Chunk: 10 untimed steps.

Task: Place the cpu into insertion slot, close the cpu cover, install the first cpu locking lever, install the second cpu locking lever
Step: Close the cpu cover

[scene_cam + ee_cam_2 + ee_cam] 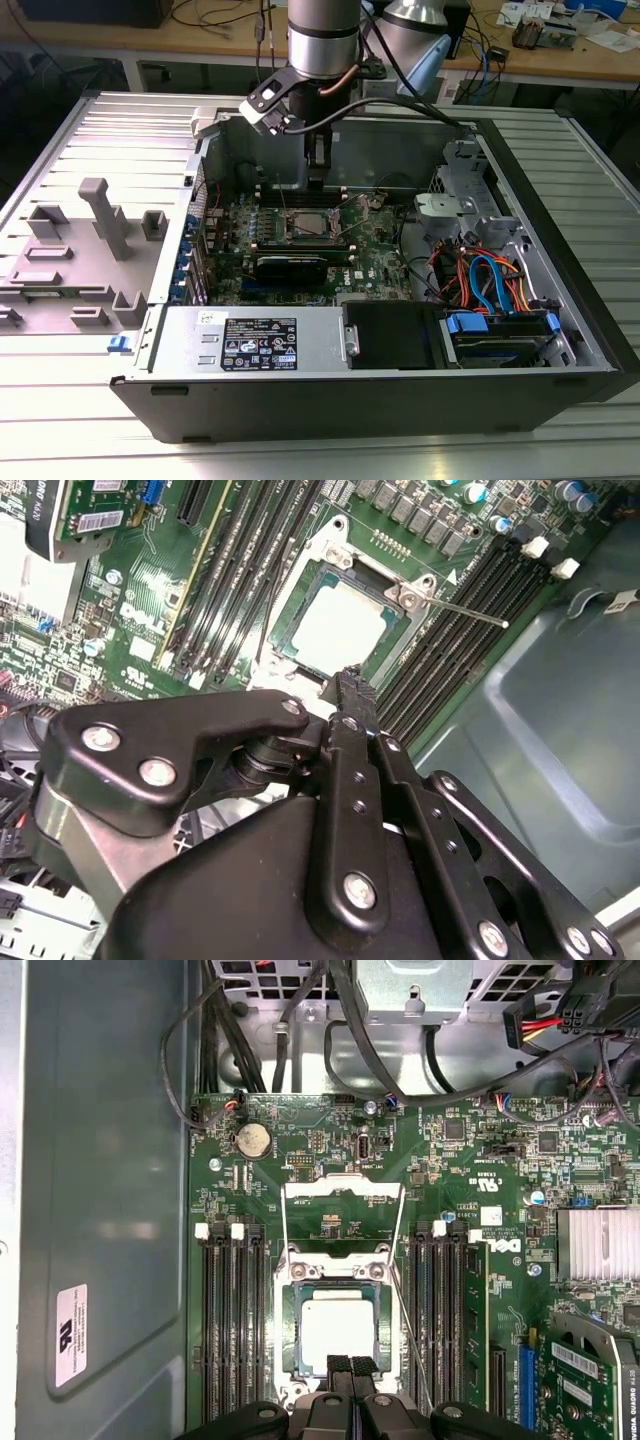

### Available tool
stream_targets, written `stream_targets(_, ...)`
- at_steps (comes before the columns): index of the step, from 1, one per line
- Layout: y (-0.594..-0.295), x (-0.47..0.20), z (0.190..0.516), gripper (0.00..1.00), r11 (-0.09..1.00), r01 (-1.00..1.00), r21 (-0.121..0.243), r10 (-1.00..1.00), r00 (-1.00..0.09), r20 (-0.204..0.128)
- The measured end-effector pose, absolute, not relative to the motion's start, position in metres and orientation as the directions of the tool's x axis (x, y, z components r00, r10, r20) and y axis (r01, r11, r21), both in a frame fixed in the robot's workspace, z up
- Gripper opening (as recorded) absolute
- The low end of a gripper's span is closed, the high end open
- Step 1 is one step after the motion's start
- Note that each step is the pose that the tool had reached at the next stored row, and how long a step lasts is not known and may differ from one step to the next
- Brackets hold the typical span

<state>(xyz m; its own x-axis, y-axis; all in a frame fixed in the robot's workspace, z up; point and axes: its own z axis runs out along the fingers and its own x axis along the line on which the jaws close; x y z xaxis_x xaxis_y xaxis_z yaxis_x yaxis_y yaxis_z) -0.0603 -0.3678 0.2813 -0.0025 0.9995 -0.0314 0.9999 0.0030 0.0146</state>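
Observation:
The cpu point(338, 1328), a square chip with a dull silver top, lies flat in the insertion slot point(290, 1332) on the green motherboard, also seen in the second wrist view as cpu point(338, 626) and from outside as cpu point(308, 226). The cpu cover point(342, 1189) is swung back off the slot, and the board shows through its cutout. A thin wire locking lever point(416, 1352) stands out beside the slot. My gripper point(351, 1365) is shut and holds nothing. It hangs just above the slot's edge farthest from the cover. It also appears as gripper point(350, 680) and gripper point(318, 165).
Black memory slots point(230, 1330) flank the socket on both sides. A finned heatsink point(598, 1245) and an add-in card point(585, 1380) lie nearby. Cable bundles point(300, 1020) run along the case wall. A drive cage point(500, 330) fills the exterior view's right, and a grey fixture plate point(90, 240) lies on its left.

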Motion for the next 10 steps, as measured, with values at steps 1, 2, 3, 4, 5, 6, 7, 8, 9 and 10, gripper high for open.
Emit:
stream_targets(1,-0.3678,-0.0603,0.2817,0.11,0.003,1.000,0.015,1.000,-0.003,-0.031)
stream_targets(2,-0.3678,-0.0603,0.2819,0.11,0.003,1.000,0.015,1.000,-0.003,-0.031)
stream_targets(3,-0.3678,-0.0603,0.2819,0.11,0.003,1.000,0.015,1.000,-0.003,-0.031)
stream_targets(4,-0.3678,-0.0602,0.2819,0.11,0.003,1.000,0.015,1.000,-0.003,-0.031)
stream_targets(5,-0.3678,-0.0602,0.2820,0.11,0.003,1.000,0.015,1.000,-0.003,-0.031)
stream_targets(6,-0.3678,-0.0602,0.2820,0.11,0.003,1.000,0.015,1.000,-0.003,-0.031)
stream_targets(7,-0.3679,-0.0602,0.2820,0.11,0.003,1.000,0.015,1.000,-0.003,-0.031)
stream_targets(8,-0.3679,-0.0602,0.2820,0.11,0.003,1.000,0.015,1.000,-0.003,-0.031)
stream_targets(9,-0.3679,-0.0602,0.2820,0.11,0.003,1.000,0.015,1.000,-0.003,-0.031)
stream_targets(10,-0.3678,-0.0601,0.2820,0.11,0.003,1.000,0.015,1.000,-0.003,-0.031)
